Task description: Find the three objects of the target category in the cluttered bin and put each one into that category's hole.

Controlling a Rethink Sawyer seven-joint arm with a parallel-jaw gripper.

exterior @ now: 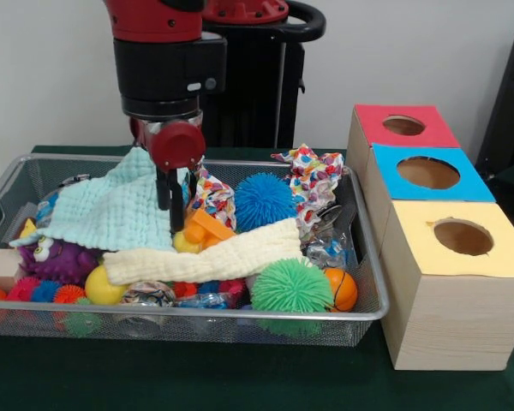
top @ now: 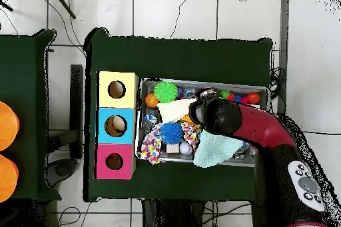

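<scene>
Running this one remotely. Biggest thing on the green bench (exterior: 240, 377) is the wire mesh bin (exterior: 34, 175), stuffed: a mint cloth (exterior: 111, 210) draped at the back, a cream cloth (exterior: 214, 257) rolled across the middle, blue (exterior: 264, 201) and green spiky balls (exterior: 289, 287), a purple toy (exterior: 56, 257), and a small orange basketball (exterior: 341, 289) by the front rim. The three boxes sit beside the bin, and the red-topped box's hole (exterior: 403, 125) is the farthest from the camera.

The end effector (exterior: 173, 205) is down inside the bin, next to the mint cloth and right above some orange blocks (exterior: 207, 229). I see dark fingers (exterior: 177, 201) hanging open, and they aren't pinching anything.

Thing is, I can't tell from either view if the purple toy, or anything else showing, is a stuffed animal toy of the target kind. My guess is there are some buried under the cloths. They should be light, squishy and easy to pinch around the body, though fabric may snag and come along.
</scene>
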